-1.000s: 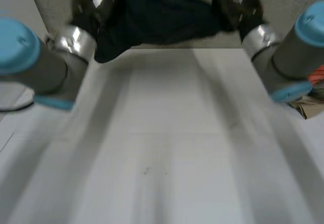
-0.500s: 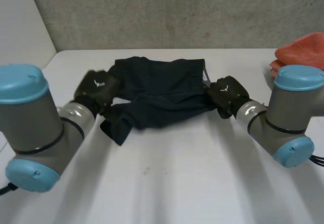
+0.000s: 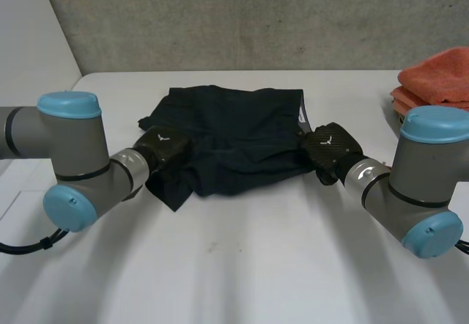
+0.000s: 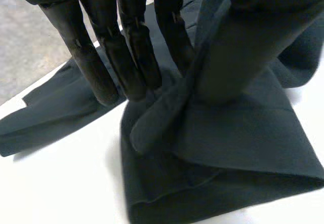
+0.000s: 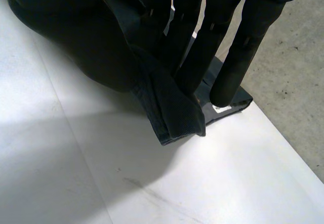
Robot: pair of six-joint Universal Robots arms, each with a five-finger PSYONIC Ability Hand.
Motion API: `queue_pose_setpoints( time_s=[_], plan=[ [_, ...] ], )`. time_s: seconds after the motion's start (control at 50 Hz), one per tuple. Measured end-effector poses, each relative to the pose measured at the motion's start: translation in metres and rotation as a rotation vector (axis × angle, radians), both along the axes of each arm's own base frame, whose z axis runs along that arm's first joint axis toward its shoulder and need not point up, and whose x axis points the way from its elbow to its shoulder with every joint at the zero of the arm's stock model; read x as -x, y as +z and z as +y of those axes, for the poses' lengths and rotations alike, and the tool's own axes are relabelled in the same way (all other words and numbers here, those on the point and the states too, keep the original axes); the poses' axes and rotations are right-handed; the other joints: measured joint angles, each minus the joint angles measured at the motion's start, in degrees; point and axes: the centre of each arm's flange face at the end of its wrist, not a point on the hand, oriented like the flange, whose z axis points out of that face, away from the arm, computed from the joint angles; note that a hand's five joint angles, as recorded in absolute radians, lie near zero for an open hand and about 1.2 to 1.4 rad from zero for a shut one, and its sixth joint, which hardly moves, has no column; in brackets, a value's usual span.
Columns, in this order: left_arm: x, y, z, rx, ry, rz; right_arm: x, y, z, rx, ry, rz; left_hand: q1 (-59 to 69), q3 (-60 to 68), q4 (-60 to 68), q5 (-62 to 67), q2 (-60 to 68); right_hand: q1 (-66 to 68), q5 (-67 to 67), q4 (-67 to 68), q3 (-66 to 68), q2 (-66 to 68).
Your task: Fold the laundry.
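1. From the head view the fingers of both hands are hidden behind the backs of the hands, so each grip is read from its own wrist view.
2. The kind of clothing the dark garment [image 3: 234,137] is cannot be made out. It lies crumpled on the far middle of the white counter [image 3: 242,265].
3. A stack of orange cloths [image 3: 436,82] at the right is cut off by the picture's edge.
4. The left hand [image 3: 163,149] is low at the garment's left edge. In the left wrist view its straight fingers [image 4: 96,67] press down onto the cloth. A raised fold is pinched between them and the thumb [image 4: 253,46], whose tip is buried in the fold.
5. The right hand [image 3: 330,148] is at the garment's right edge, wrist angled down toward the counter. Its straight fingers [image 5: 243,57] and thumb [image 5: 81,46] nip a folded edge of the cloth beside a corner bearing a small white label [image 5: 221,108].
6. Both arms reach inward with the garment between them.
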Motion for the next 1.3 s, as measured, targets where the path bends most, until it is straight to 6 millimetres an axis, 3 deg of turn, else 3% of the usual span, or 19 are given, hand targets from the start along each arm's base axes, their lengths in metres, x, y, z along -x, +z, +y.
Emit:
queue_pose_setpoints(
  time_s=[0.08, 0.2, 0.3, 0.32, 0.48, 0.56, 0.6, 0.68, 0.86, 0.94, 1.12, 1.16, 1.18, 1.22, 1.24, 1.3],
  plan=[
    [0.000, 0.002, 0.005, -0.003, -0.012, -0.001, 0.000, 0.006, 0.000, 0.012, -0.003, 0.002, 4.66, 8.56, 8.76, 7.62, 8.75, 0.00, 0.00, 0.00, 0.01, 0.00],
    [-0.009, 0.023, 0.025, -0.001, 0.003, -0.038, 0.004, 0.025, 0.007, 0.016, -0.006, 0.020, 4.66, 9.03, 9.28, 7.65, 9.16, 0.00, 0.00, 0.00, 0.00, 0.00],
    [-0.027, 0.047, 0.068, -0.048, -0.001, -0.137, 0.014, 0.054, 0.033, -0.024, 0.012, 0.095, 4.66, 9.04, 9.28, 7.65, 9.16, 0.00, 0.00, 0.00, 0.01, 0.00],
    [-0.033, 0.052, 0.084, -0.073, -0.011, -0.174, 0.018, 0.061, 0.042, -0.041, 0.021, 0.126, 4.66, 9.04, 9.28, 7.65, 9.16, 0.00, 0.00, 0.00, 0.01, 0.00],
    [-0.055, 0.068, 0.186, -0.242, -0.159, -0.334, 0.047, 0.073, 0.114, -0.214, 0.148, 0.405, 4.66, 9.06, 9.30, 7.65, 9.19, 0.00, 0.00, 0.00, 0.01, 0.00],
    [-0.055, 0.071, 0.205, -0.249, -0.202, -0.353, 0.053, 0.074, 0.131, -0.237, 0.189, 0.463, 4.66, 9.10, 9.31, 7.65, 9.26, 0.00, 0.00, 0.01, 0.00, 0.00],
    [-0.049, 0.072, 0.199, -0.198, -0.207, -0.345, 0.053, 0.072, 0.131, -0.224, 0.191, 0.470, 4.67, 9.29, 9.32, 7.78, 9.34, 0.00, 0.00, 0.01, 0.01, 0.00],
    [-0.034, 0.072, 0.163, -0.051, -0.156, -0.306, 0.045, 0.067, 0.109, -0.170, 0.134, 0.416, 4.67, 9.29, 9.33, 8.22, 9.36, 0.00, 0.00, 0.01, 0.01, 0.00],
    [-0.001, 0.061, 0.048, 0.294, 0.048, -0.215, 0.017, 0.050, 0.026, 0.061, -0.068, 0.246, 4.67, 9.29, 9.34, 8.22, 9.36, 0.00, 0.25, 0.01, 0.00, 0.00],
    [0.012, 0.044, 0.016, 0.375, 0.078, -0.206, 0.003, 0.042, -0.002, 0.185, -0.100, 0.201, 4.67, 9.29, 9.34, 8.22, 9.36, 0.00, 0.25, 0.01, 0.01, 0.00],
    [0.035, 0.015, -0.026, 0.534, 0.085, -0.182, -0.024, 0.005, -0.053, 0.396, -0.097, 0.127, 4.63, 8.12, 8.25, 7.96, 8.13, 0.00, 0.62, -0.27, -0.21, -0.01],
    [0.037, 0.013, -0.031, 0.560, 0.087, -0.172, -0.028, -0.002, -0.060, 0.413, -0.094, 0.117, -1.01, 1.16, 0.91, 1.69, 1.08, -6.68, -6.03, -8.15, -8.07, -7.71],
    [0.039, 0.012, -0.033, 0.581, 0.091, -0.163, -0.030, -0.008, -0.065, 0.425, -0.095, 0.110, -8.97, -5.96, -6.31, -5.58, -6.81, -21.33, -20.97, -22.78, -22.79, -22.99],
    [0.041, 0.011, -0.037, 0.609, 0.097, -0.150, -0.032, -0.015, -0.071, 0.435, -0.104, 0.103, -20.04, -16.00, -16.57, -15.91, -17.59, -39.15, -40.79, -40.58, -40.60, -41.33],
    [0.042, 0.012, -0.038, 0.622, 0.101, -0.144, -0.033, -0.018, -0.074, 0.439, -0.112, 0.100, -34.61, -28.85, -29.72, -29.11, -30.64, -46.59, -48.49, -48.86, -48.81, -49.10],
    [0.043, 0.012, -0.037, 0.639, 0.104, -0.134, -0.032, -0.019, -0.077, 0.431, -0.135, 0.091, -48.12, -45.14, -45.57, -44.61, -45.47, -50.24, -54.14, -55.95, -56.05, -55.15]
  ],
)
